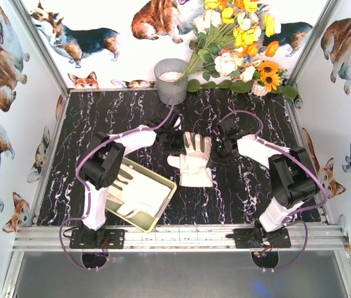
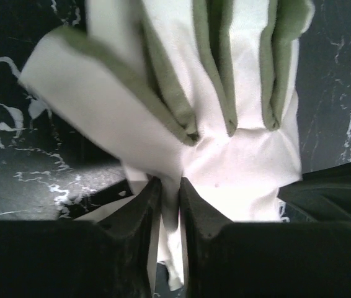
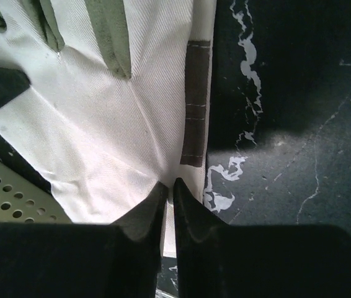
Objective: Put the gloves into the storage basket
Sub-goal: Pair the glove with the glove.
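Top external: one white glove (image 1: 194,162) is spread between the two arms over mid-table, just right of the storage basket (image 1: 162,209). The left gripper (image 1: 177,143) is at its left edge, the right gripper (image 1: 220,149) at its right edge.

The basket sits near left, at an angle under the left arm, with other gloves (image 1: 139,192) lying inside.

Left wrist: fingertips pinch a fold of white fabric, with olive-grey finger strips fanned beyond.

Right wrist: jaws are clamped on the glove's edge beside a dark grey patch (image 3: 195,102). Basket lattice shows at lower left.

The glove seems raised off the black marble table (image 1: 244,192), with shadow beneath, but I am not certain.

A grey bucket (image 1: 171,81) stands at the far edge, well apart.
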You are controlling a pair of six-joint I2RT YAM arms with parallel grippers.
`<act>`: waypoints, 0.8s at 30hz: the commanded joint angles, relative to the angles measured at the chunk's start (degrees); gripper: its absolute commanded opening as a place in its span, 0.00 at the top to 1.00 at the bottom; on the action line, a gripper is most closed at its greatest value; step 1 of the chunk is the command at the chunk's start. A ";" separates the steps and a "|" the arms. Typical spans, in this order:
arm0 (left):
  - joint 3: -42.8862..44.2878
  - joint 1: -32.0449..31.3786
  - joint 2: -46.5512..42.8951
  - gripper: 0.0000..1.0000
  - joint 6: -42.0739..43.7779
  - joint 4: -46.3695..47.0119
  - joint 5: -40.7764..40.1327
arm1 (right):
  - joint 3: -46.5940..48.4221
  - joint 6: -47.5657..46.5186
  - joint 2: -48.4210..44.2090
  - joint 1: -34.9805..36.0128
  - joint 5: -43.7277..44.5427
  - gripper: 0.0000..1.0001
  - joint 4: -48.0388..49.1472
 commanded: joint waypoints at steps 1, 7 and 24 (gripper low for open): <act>0.64 2.26 -0.34 0.83 1.78 -2.71 -4.01 | -0.13 0.02 -1.09 -0.68 3.06 0.83 -3.54; 0.71 4.03 -3.84 0.58 1.04 -3.06 -3.58 | 3.49 -0.99 -6.27 -0.76 4.28 0.54 -7.13; 4.67 10.79 2.13 0.46 -7.12 3.74 6.43 | 10.80 1.78 1.72 -5.43 -2.97 0.53 -0.89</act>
